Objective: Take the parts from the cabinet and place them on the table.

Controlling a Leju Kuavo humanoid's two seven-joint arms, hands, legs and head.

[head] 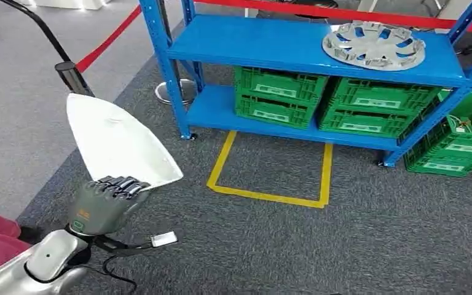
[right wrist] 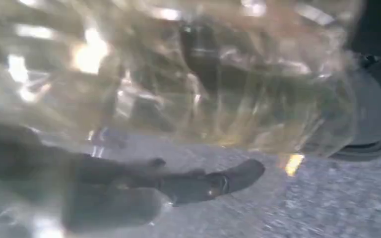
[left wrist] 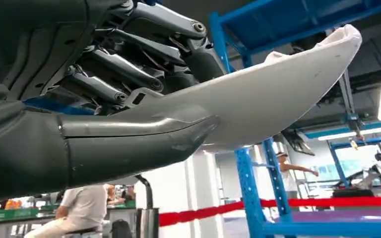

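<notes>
Dark grey speckled carpet floor (head: pixel 369 239) in the middle and right, lighter grey floor at left, with a yellow tape rectangle (head: pixel 270 178) marked just in front of a blue metal shelf rack (head: pixel 295 46) at the far side. Green plastic crates (head: pixel 276 95) on the rack's lower shelf, another on the floor at far right. Silver spoked wheel cover (head: pixel 373 44) flat on the upper shelf, right of middle. Red barrier belt (head: pixel 107 37) running to a dark post at far left. Left hand (head: pixel 107 200) at near left, fingers clamped over the near edge of a white pointed plastic panel (head: pixel 114 138), thumb (left wrist: pixel 129 144) pressed beneath. Right hand (right wrist: pixel 178 186) blurred behind a clear glossy thing; cannot tell its state.
</notes>
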